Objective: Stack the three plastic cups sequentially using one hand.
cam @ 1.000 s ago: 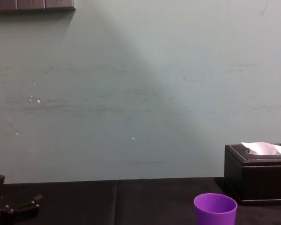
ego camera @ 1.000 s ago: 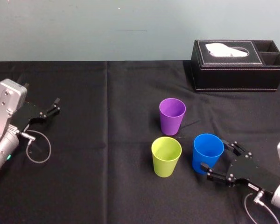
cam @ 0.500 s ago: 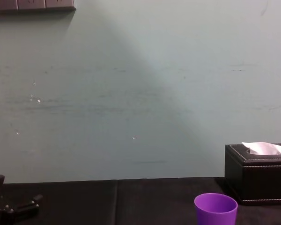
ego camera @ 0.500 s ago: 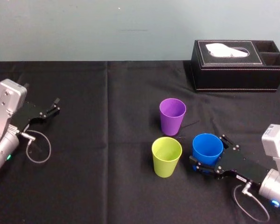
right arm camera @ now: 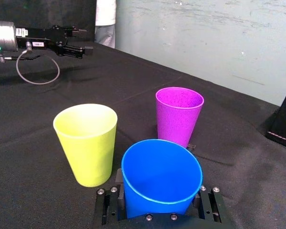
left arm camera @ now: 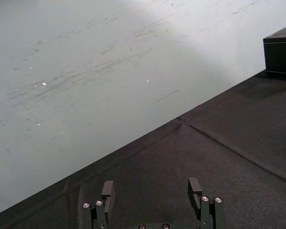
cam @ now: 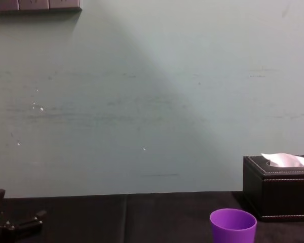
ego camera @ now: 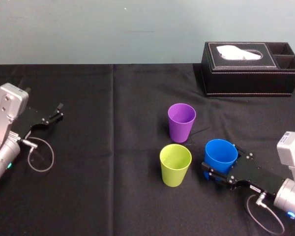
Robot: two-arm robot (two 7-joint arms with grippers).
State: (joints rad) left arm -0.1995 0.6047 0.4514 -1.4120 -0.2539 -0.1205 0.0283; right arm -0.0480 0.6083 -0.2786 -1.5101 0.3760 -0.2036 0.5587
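The right gripper (ego camera: 223, 163) is now clamping the tapered blue plastic cup (ego camera: 220, 153) at lower right, having closed around it; lifting looks next. The left gripper (ego camera: 58, 111) is idling mid-left, jaws apart.

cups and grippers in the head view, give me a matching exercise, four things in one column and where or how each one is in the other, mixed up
Column one
1. blue cup
2. purple cup
3. yellow-green cup
4. left gripper

Column two
a. open, at the table's left side, far from the cups
b. between the fingers of the right gripper
c. farthest back of the three, toward the tissue box
d. standing free, just left of the blue one

Pairs: 1-b, 2-c, 3-d, 4-a
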